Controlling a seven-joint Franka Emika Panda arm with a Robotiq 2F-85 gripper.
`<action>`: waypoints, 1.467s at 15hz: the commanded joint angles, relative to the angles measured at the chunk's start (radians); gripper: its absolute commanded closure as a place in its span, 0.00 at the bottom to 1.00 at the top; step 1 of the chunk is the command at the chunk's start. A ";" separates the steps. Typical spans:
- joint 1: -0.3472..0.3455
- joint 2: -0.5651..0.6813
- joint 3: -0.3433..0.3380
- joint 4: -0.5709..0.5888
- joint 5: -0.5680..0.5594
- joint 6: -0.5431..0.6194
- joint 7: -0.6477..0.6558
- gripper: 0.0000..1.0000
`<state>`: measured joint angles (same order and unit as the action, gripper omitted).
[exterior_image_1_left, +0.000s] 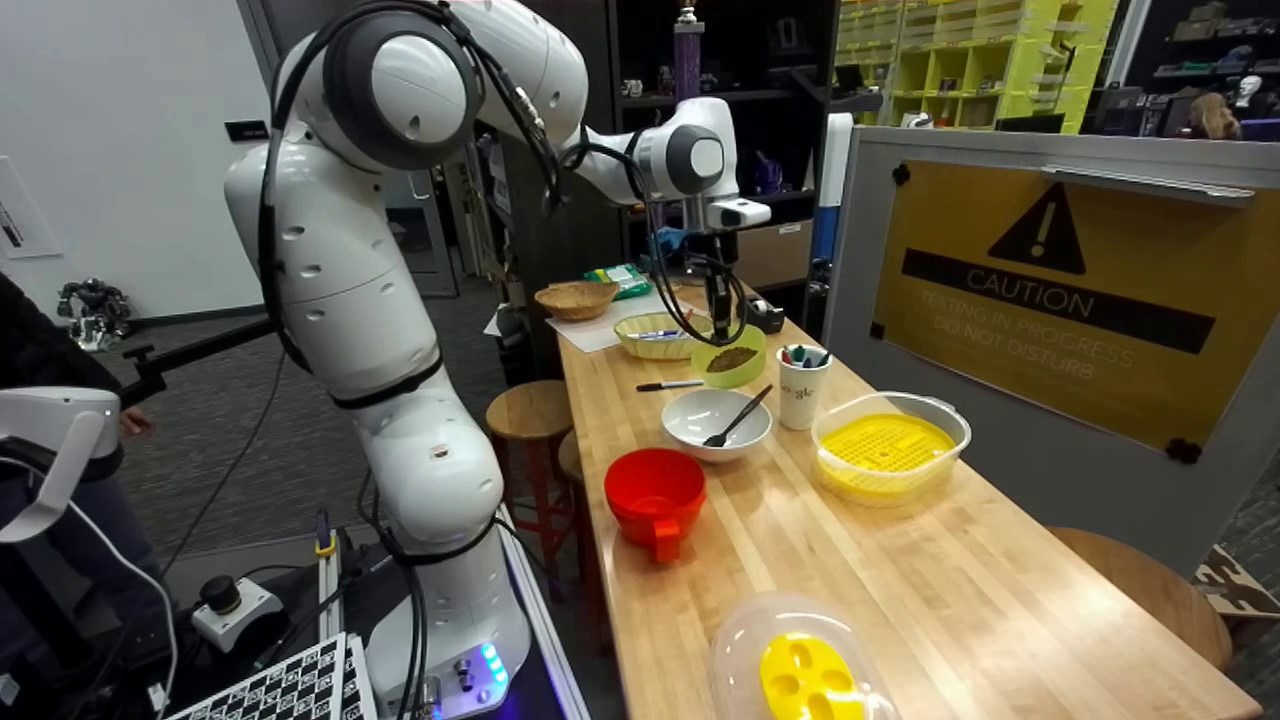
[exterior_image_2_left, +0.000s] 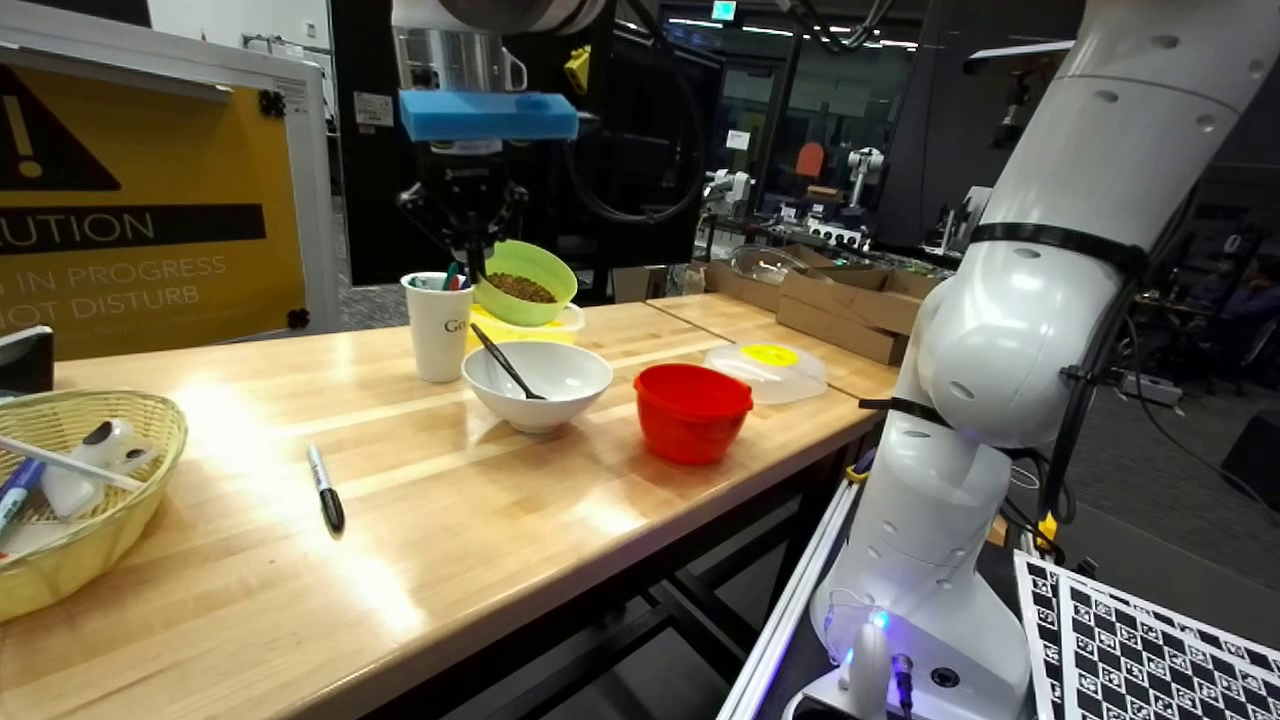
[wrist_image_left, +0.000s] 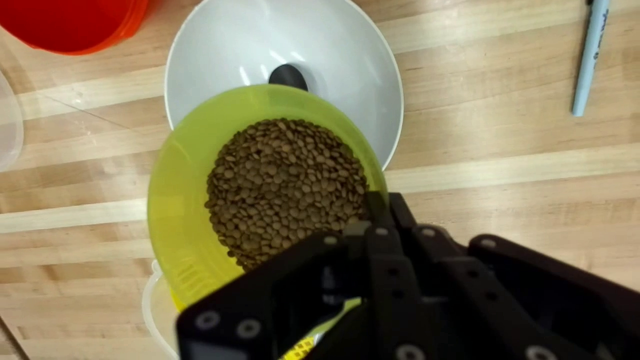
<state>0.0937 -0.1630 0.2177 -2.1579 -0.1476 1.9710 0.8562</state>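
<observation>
My gripper (wrist_image_left: 387, 207) is shut on the rim of a translucent green bowl (wrist_image_left: 177, 200). The bowl holds many small brown lentils (wrist_image_left: 287, 185). In both exterior views the gripper (exterior_image_1_left: 720, 325) (exterior_image_2_left: 475, 255) points down and holds the green bowl (exterior_image_1_left: 735, 379) (exterior_image_2_left: 555, 268) above the table, somewhat tilted. In the wrist view the green bowl overlaps part of a white bowl (wrist_image_left: 325, 30) on the table. A black spoon (exterior_image_1_left: 742, 415) (exterior_image_2_left: 508, 362) leans in the white bowl (exterior_image_1_left: 690, 425) (exterior_image_2_left: 540, 390); the green bowl hides most of the spoon in the wrist view.
A white cup (exterior_image_1_left: 800, 392) (exterior_image_2_left: 438, 335) of markers stands close by. A red bowl (exterior_image_1_left: 655, 490) (exterior_image_2_left: 693, 415), a clear container with yellow strainer (exterior_image_1_left: 890, 445), a marker (exterior_image_2_left: 325, 490), a wicker basket (exterior_image_2_left: 120, 510) and a clear lid (exterior_image_1_left: 800, 660) are on the table.
</observation>
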 joint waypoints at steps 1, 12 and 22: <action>0.005 -0.049 -0.008 -0.058 0.002 0.045 0.049 0.99; -0.008 -0.075 -0.019 -0.146 0.003 0.217 0.115 0.99; -0.034 -0.116 -0.020 -0.167 -0.022 0.264 0.145 0.99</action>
<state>0.0674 -0.2309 0.1914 -2.2944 -0.1465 2.2158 0.9713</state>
